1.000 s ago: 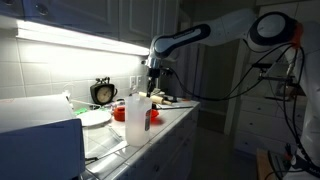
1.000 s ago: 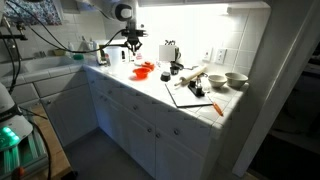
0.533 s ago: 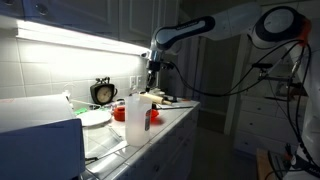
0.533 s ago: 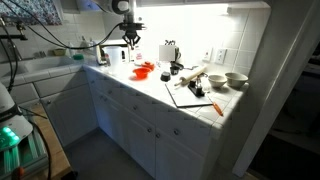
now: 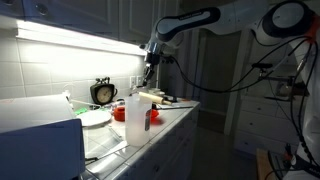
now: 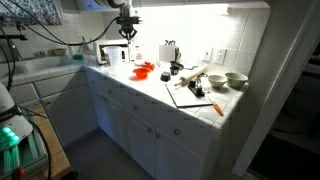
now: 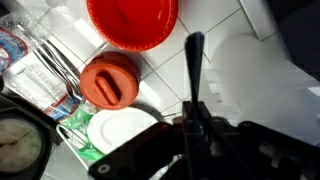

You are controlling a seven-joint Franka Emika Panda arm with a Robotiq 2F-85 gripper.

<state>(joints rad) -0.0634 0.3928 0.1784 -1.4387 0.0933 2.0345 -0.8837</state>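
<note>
Setting: dim kitchen, white-tiled counter [image 6: 152, 88] lit by an under-cabinet strip.
Gripper: gripper [image 5: 149, 66] hangs high over the counter, fingers pinched on a slim dark utensil [image 7: 192, 70].
Grip: held by its upper end, it seems, so the utensil points down, clear of the dishes.
Below: red bowl [image 7: 132, 20] and orange round pot [image 7: 108, 82], just beside its tip.
Further out: white plate [image 7: 120, 130] on a green cloth [image 7: 72, 135], clock [image 7: 20, 145] at the edge.

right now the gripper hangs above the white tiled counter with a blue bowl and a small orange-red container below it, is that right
Not quite: the bowl is red, not blue, as the wrist view shows. The rest holds: the gripper hangs above the white tiled counter, with the bowl and the small orange-red container below it.
</note>
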